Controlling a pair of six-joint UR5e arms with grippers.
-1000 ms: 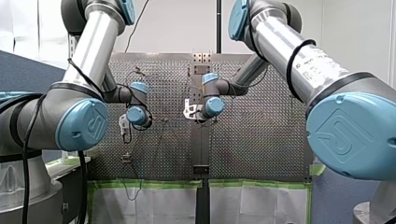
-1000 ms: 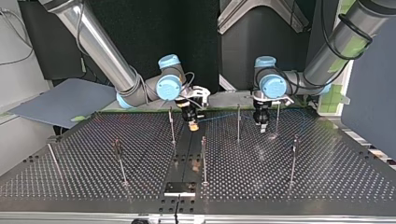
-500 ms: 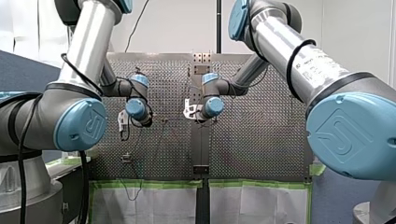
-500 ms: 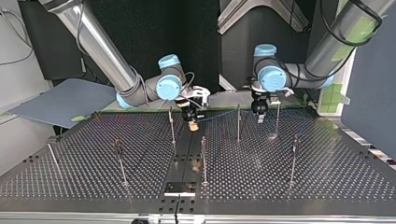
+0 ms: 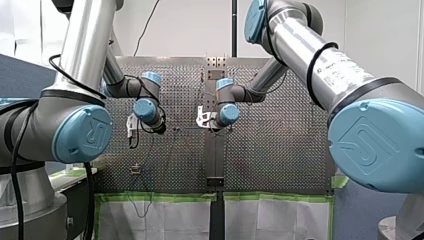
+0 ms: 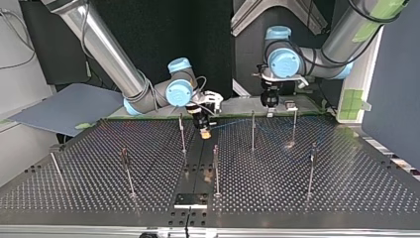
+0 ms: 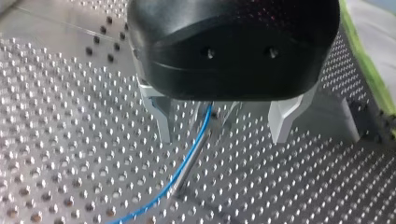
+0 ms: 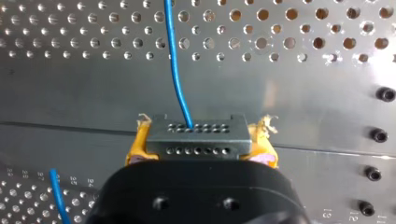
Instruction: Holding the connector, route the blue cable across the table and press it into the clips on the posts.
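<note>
My right gripper (image 8: 201, 154) is shut on the grey connector (image 8: 196, 137), which sits between its yellow pads. The blue cable (image 8: 175, 65) leaves the connector's face and runs ahead over the perforated table. In the top view this gripper (image 6: 203, 130) hangs low over the table's middle strip, and the cable (image 6: 233, 122) leads toward the view's right, past a post (image 6: 253, 130). My left gripper (image 6: 270, 106) is raised above the table's far edge. Its metal fingers (image 7: 163, 126) stand open and hold nothing. Below them, the cable (image 7: 196, 142) runs beside a thin post (image 7: 187, 173).
Several thin posts stand on the perforated table (image 6: 346, 193), among them a post (image 6: 182, 131) beside my right gripper, a middle post (image 6: 216, 168) and a post (image 6: 311, 168) at the view's right. A blue-grey board (image 6: 64, 111) lies off the table's far left corner.
My left gripper has risen from near the table and drawn back toward the far edge in the top view, staying open. My right gripper and the connector have not moved.
</note>
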